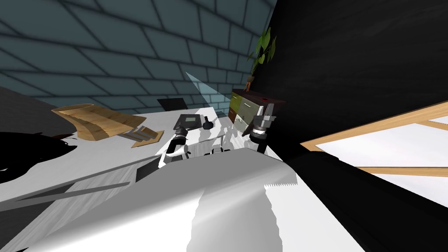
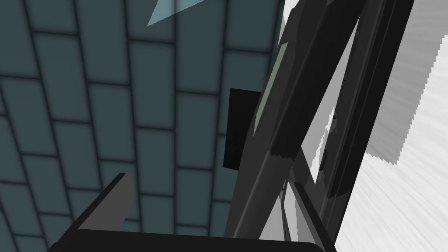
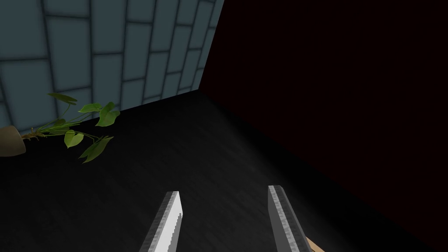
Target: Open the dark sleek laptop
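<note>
Here, left fingers (image 2: pixel 114 202) spread, laptop (image 2: pixel 284 109) just beside one; right fingers (image 3: pixel 168 223) spread apart.

We face teal tiled wall (image 1: pixel 109 43) far; black wall (image 1: pixel 358 52) right. White table (image 1: pixel 105 153) near us. Far corner: cabinet (image 1: pixel 245 109), potted plant (image 1: pixel 264 46) atop.

laptop (image 1: pixel 189 120): matt dark | curved board (image 1: pixel 94 121): pale grained wood | table (image 1: pixel 100 157): smooth white
</note>
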Tool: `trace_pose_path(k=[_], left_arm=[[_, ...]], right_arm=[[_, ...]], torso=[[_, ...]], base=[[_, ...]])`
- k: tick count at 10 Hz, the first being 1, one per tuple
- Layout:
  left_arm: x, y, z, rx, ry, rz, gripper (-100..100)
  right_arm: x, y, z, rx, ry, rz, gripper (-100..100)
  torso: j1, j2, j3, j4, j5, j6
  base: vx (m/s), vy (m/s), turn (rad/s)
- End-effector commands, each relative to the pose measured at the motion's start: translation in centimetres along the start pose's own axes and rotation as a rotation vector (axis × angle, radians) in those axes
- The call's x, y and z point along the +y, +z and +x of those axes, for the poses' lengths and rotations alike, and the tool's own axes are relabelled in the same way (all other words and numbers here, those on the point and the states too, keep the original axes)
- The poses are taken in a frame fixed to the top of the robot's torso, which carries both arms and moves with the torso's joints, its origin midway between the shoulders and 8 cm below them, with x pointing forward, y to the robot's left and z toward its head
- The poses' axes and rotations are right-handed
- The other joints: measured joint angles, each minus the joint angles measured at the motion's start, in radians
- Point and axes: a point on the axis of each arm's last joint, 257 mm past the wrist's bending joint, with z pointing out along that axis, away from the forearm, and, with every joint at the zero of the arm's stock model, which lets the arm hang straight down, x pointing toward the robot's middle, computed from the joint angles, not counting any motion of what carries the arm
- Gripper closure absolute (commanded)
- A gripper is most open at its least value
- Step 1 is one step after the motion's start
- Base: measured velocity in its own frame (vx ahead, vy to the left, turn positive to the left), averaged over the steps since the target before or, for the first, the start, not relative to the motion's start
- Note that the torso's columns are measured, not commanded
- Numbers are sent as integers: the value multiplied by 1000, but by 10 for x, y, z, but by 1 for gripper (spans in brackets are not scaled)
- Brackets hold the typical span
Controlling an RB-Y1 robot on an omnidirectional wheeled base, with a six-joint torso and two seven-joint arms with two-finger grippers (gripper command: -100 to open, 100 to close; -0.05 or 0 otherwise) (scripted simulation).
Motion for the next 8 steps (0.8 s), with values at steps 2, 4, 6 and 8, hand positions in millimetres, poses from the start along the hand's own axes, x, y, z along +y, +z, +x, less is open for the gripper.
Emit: trace_pose_path(k=[2,4,6,8], left_arm=[[-7,-2,-1,-1,0,0,-100],[-4,-3,-2,-3,2,-10,0],[-6,-2,-2,-2,3,-6,0],[-5,-2,-2,-2,3,-7,0]], right_arm=[[0,0,0,0,0,0,0],[0,0,0,0,0,0,0],[0,0,0,0,0,0,0],[0,0,0,0,0,0,0]], torso=[[0,0,0,0,0,0],[0,0,0,0,0,0],[1,-2,-1,-2,1,0],[1,-3,-2,-2,1,0]], base=[[0,0,0],[0,0,0],[0,0,0],[0,0,0]])
